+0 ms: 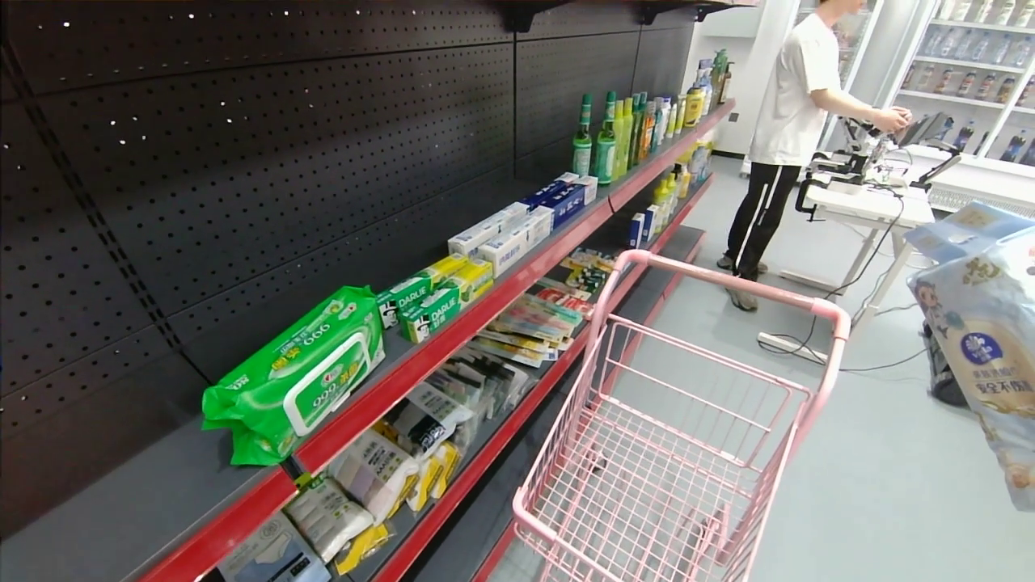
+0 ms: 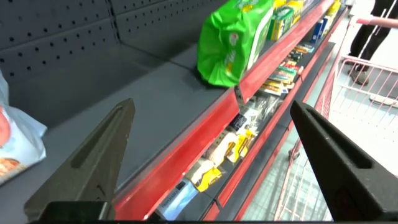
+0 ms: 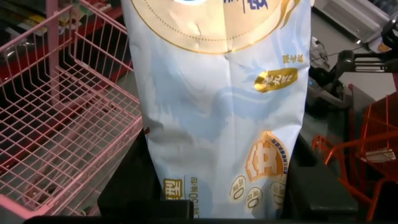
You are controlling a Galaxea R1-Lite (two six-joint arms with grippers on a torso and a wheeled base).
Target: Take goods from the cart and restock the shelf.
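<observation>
A pale blue and cream bag of goods (image 3: 224,106) hangs upright between the dark fingers (image 3: 130,180) of my right gripper (image 3: 224,196), which is shut on its lower part. The same bag (image 1: 982,347) shows at the far right of the head view, beside the pink wire cart (image 1: 671,436), whose basket looks bare. My left gripper (image 2: 211,168) is open and holds nothing, hovering over the grey board of the top shelf (image 2: 155,106) near its red front edge. A green pack of wipes (image 1: 291,376) lies on that shelf, farther along from the left gripper (image 2: 233,37).
Toothpaste boxes (image 1: 437,295) and bottles (image 1: 614,137) line the shelf beyond the wipes. Packets fill the lower shelf (image 1: 420,428). Another pale bag (image 2: 15,137) lies on the shelf by the left gripper. An orange frame (image 3: 367,149) stands near the held bag. A floor cable (image 1: 808,347) lies past the cart.
</observation>
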